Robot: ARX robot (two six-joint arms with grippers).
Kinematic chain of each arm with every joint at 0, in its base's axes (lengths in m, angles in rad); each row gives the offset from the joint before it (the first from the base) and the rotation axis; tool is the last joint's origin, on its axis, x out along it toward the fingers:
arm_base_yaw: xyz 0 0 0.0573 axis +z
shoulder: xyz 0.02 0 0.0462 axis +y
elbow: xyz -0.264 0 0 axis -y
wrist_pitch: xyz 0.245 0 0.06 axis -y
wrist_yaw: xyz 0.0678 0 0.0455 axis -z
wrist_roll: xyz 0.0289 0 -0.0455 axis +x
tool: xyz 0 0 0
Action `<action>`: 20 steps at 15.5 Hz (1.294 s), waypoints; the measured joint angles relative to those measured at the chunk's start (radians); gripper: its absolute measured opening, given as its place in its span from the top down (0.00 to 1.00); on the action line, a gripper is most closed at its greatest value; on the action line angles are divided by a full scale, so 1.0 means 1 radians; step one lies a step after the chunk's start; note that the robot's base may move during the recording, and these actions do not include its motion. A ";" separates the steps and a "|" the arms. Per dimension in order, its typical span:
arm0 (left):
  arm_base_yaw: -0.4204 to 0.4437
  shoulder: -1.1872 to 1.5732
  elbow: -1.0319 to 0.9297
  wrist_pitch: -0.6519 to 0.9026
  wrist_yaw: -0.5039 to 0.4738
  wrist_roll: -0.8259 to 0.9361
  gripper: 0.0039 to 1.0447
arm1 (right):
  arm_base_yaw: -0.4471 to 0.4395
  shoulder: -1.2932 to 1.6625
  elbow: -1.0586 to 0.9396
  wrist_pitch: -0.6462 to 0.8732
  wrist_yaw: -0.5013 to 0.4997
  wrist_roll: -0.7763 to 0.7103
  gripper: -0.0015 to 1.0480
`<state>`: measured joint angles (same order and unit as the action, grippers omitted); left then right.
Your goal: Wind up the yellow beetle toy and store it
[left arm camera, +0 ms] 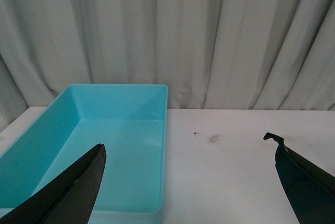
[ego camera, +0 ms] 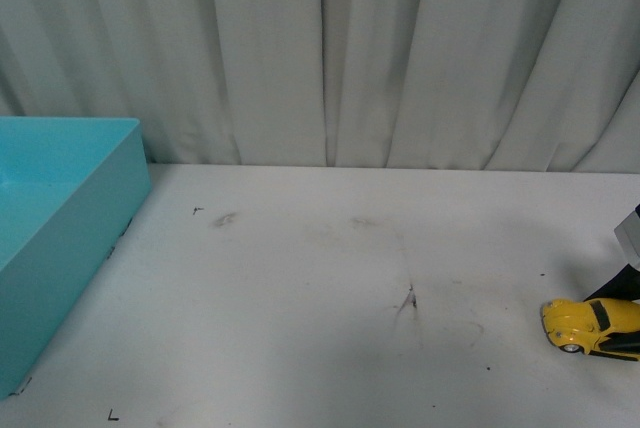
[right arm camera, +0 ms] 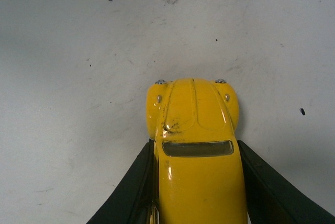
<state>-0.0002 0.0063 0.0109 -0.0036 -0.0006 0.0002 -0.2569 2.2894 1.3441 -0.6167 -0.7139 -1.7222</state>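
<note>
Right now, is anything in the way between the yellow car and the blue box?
No, nothing visible. Only bare, smudged table lies between the yellow beetle toy, held in the right gripper, and the blue box.

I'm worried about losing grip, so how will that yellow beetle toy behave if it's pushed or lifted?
The yellow beetle toy looks glossy and rounded, so it may slip between the right gripper's fingers. It sits on wheels on the flat table, so a push would probably roll it.
</note>
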 joint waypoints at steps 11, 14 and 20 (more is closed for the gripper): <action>0.000 0.000 0.000 0.000 0.000 0.000 0.06 | 0.000 0.006 -0.021 0.012 0.014 -0.003 0.06; 0.000 0.000 0.000 0.000 0.000 0.000 0.06 | 0.000 0.006 -0.021 0.015 0.014 -0.003 0.06; 0.000 0.000 0.000 0.000 0.000 0.000 0.06 | 0.008 0.000 -0.029 0.081 -0.032 0.008 0.06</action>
<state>-0.0002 0.0063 0.0109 -0.0036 -0.0006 0.0002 -0.2489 2.2898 1.3151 -0.5358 -0.7464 -1.7145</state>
